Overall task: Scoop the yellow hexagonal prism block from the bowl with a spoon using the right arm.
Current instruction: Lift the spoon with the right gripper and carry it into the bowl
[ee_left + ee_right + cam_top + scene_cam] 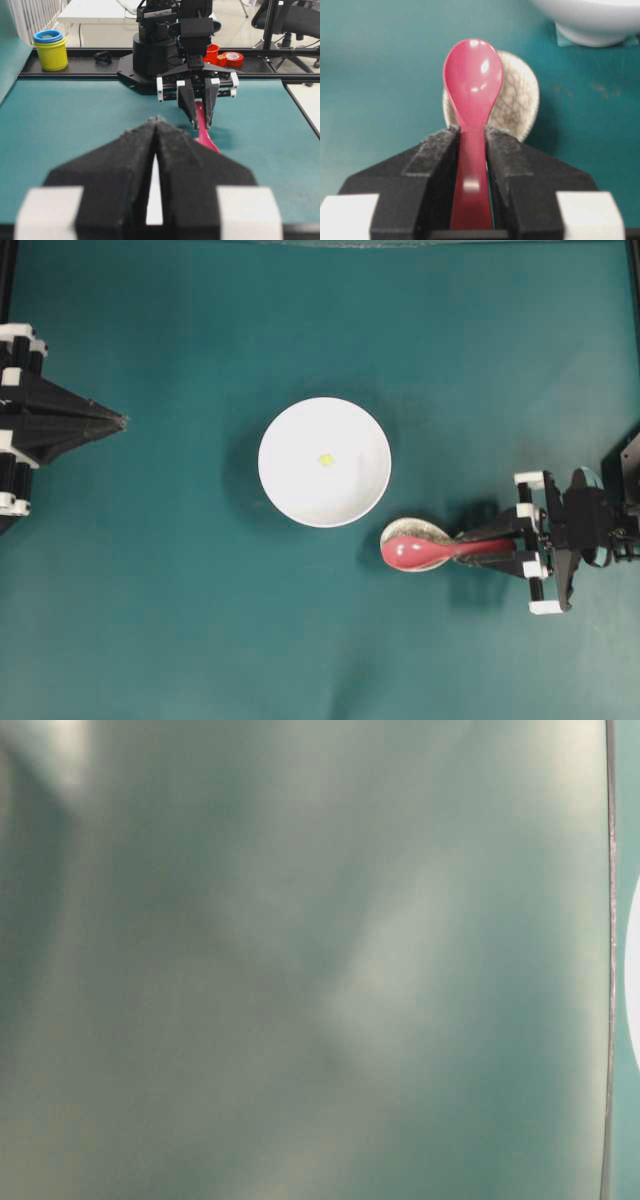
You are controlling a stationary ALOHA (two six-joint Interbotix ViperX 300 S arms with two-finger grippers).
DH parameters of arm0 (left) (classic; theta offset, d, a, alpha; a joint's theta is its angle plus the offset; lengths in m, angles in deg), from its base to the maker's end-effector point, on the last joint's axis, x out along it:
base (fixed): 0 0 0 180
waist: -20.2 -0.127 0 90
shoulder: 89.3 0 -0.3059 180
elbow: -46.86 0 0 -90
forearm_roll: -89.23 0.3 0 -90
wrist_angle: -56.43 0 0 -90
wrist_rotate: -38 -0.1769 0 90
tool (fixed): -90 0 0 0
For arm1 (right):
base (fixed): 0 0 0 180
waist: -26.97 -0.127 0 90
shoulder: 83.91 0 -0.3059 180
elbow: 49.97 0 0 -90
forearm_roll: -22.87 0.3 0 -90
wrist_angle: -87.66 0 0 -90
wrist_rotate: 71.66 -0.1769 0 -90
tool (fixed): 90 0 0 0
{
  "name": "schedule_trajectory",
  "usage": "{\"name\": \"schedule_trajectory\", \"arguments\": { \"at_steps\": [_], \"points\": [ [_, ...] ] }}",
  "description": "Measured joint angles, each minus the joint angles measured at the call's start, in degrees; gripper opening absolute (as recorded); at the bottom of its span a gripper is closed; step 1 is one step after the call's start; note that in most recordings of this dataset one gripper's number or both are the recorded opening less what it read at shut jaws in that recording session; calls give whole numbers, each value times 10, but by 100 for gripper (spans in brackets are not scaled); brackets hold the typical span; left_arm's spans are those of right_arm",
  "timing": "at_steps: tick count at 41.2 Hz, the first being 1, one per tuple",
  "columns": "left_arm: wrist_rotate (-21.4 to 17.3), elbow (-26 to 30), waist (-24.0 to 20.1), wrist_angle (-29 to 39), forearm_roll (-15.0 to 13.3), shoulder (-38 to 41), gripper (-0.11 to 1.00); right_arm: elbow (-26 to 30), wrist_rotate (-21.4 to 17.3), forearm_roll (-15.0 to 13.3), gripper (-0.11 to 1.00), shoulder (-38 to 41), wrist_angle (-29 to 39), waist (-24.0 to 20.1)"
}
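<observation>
Spoon (472, 90) handle flanked by right gripper (471, 145) jaws, seemingly clamped, scoop propped on dish (516, 102) for pickup. Block (326, 459) left in bowl (290, 485). Left gripper (156, 125) jaws together.

A teal table (150, 620) carries the white bowl (290, 490) and, near it, a small speckled dish (425, 531).

The table-level view is a blur of teal; only a white sliver of the bowl (634, 985) shows, cut off at 3 o'clock. In the right wrist view the bowl runs off the frame at 1 o'clock, and the spoon (472, 95) hides much of the speckled dish (517, 100). From overhead the block (326, 459) is a yellow speck, its shape unreadable.
</observation>
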Motion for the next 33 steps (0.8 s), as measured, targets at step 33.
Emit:
{"name": "schedule_trajectory", "arguments": {
  "at_steps": [33],
  "points": [
    [-2,0,0,11,-1,0,-1,168,207,-3,23,-284,582,249]
  ]
}}
